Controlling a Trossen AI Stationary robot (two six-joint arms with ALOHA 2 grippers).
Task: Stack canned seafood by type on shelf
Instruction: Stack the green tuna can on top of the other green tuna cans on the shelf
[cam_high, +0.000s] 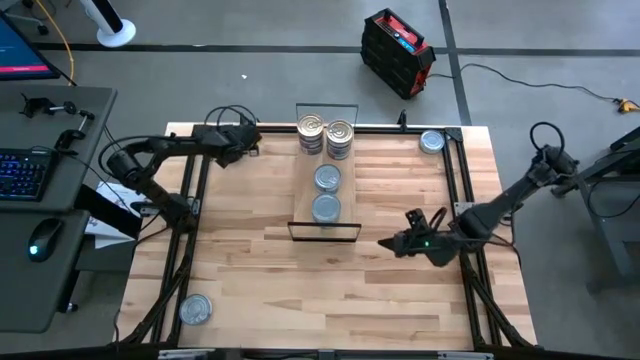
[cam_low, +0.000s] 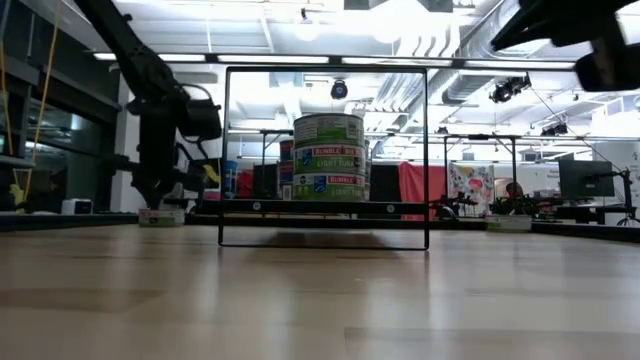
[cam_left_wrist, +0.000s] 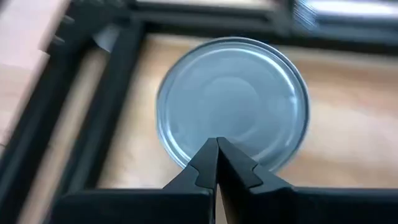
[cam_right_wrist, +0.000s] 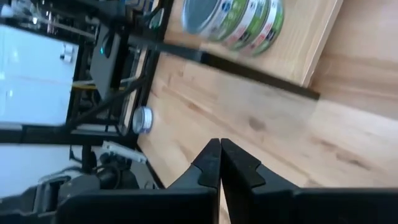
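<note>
The shelf (cam_high: 346, 200) lies mid-table, running far to near. At its far end stand two stacks of silver-gold-lidded tins (cam_high: 311, 131) (cam_high: 340, 134); two blue-grey-topped tins (cam_high: 327, 177) (cam_high: 326, 208) sit nearer on the plank. My left gripper (cam_high: 250, 143) is shut at the far left corner, right over a blue-grey tin (cam_left_wrist: 233, 99) that rests on the tabletop (cam_low: 160, 216); the arm hides this tin from the high view. My right gripper (cam_high: 384, 243) is shut and holds nothing, hovering off the shelf's near right corner. My left gripper (cam_left_wrist: 216, 144) points down from above, with its shut fingertips over the tin's top near the rim (cam_left_wrist: 186, 155). Whether they touch the lid cannot be told.
One loose tin (cam_high: 432, 141) sits at the table's far right corner, another (cam_high: 195, 309) near the near left corner. Black frame rails (cam_high: 190, 200) (cam_high: 466, 200) run along the table's left and right sides. Bare wood lies between shelf and rails.
</note>
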